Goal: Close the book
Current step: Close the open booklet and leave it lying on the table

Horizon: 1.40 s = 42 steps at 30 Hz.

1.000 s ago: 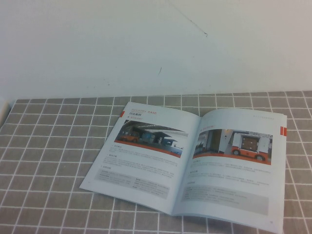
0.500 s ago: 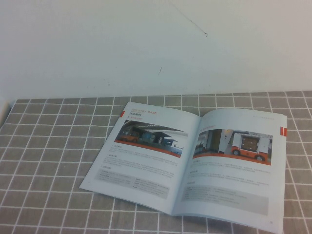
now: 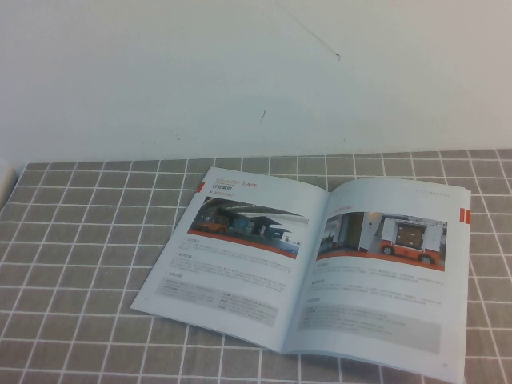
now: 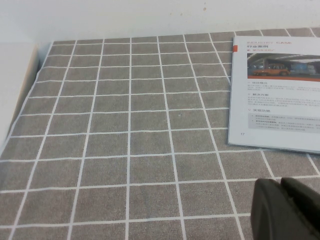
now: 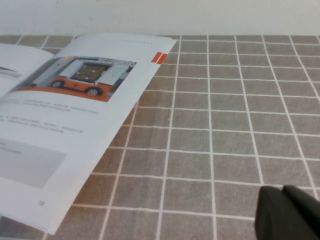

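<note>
Grey checked cloth covers the counter [image 3: 80,240]. Fingers together, empty, the left gripper [image 4: 280,187] and right gripper [image 5: 283,194] hang either side of the open white paper book [image 3: 320,264] lying flat mid-counter. Closing is unstarted; next, lift one outer edge.

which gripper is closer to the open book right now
Left, it seems. The left gripper sits just short of the book, near its left page's corner; the right gripper hangs farther out beyond the right page.

Three cameras are covering a grey checked tablecloth [image 3: 80,264].
The high view is looking down from afar; the wrist views are skimming low past the left gripper [image 4: 281,186] and right gripper [image 5: 283,194], all sharing an open white paper booklet [image 3: 308,264].
</note>
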{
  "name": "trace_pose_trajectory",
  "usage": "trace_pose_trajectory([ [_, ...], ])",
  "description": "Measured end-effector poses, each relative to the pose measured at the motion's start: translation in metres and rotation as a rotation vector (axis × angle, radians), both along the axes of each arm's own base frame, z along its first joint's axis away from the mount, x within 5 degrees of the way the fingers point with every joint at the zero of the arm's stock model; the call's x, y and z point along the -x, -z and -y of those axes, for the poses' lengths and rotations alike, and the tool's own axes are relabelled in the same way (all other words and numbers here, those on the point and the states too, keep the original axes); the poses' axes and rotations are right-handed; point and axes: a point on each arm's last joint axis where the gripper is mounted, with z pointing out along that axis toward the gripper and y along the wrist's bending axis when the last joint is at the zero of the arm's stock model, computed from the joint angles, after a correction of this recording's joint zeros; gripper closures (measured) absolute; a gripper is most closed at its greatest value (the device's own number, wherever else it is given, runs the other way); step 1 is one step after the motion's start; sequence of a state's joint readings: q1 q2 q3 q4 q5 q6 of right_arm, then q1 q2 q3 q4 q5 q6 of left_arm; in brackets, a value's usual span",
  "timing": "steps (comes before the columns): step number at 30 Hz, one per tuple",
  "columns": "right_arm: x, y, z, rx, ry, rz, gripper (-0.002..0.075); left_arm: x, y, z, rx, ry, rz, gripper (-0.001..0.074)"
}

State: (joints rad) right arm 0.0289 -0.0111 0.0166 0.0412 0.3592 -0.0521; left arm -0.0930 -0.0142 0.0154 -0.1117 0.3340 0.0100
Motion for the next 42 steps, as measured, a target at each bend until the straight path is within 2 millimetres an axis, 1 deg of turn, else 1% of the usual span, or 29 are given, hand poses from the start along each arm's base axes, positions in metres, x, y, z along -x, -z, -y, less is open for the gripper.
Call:
trace_pose_trajectory([
  [34, 0.0, 0.0, 0.0, 0.004, 0.001, 0.01, 0.0728, 0.0, 0.0, 0.0, -0.013, 0.001, 0.001, 0.0738],
  [37, -0.003, -0.004, 0.001, 0.034, 0.004, 0.078, 0.0728, -0.001, -0.002, -0.001, -0.036, -0.002, 0.032, 0.0738],
  [40, -0.005, -0.016, 0.002, 0.13, -0.004, 0.22, 0.0728, -0.003, -0.007, -0.002, -0.041, -0.009, 0.106, 0.0738],
  [42, -0.006, -0.028, 0.002, 0.221, -0.012, 0.353, 0.0728, -0.004, -0.014, -0.002, -0.041, -0.014, 0.178, 0.0738],
])
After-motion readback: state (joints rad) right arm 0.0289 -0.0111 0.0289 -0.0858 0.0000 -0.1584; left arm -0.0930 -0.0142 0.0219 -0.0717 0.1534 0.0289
